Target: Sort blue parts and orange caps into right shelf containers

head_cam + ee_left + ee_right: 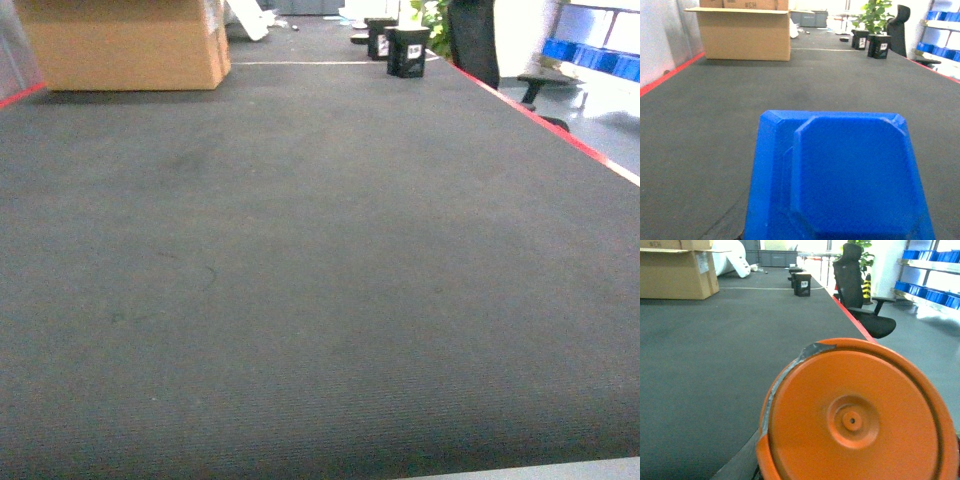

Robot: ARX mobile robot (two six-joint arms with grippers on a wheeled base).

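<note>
A bright-blue part with a raised eight-sided face fills the lower half of the left wrist view, right in front of the camera. It hides my left gripper's fingers. The round end of an orange cap, with a small centre hub and grey tape on its rim, fills the lower right wrist view. It hides my right gripper's fingers in the same way. Neither arm nor either object shows in the head view. Blue shelf containers stand on racks far off to the right.
A dark mat covers the long table, edged by red tape on the right. A cardboard box and small black boxes stand at the far end. A black office chair stands beside the table's right side.
</note>
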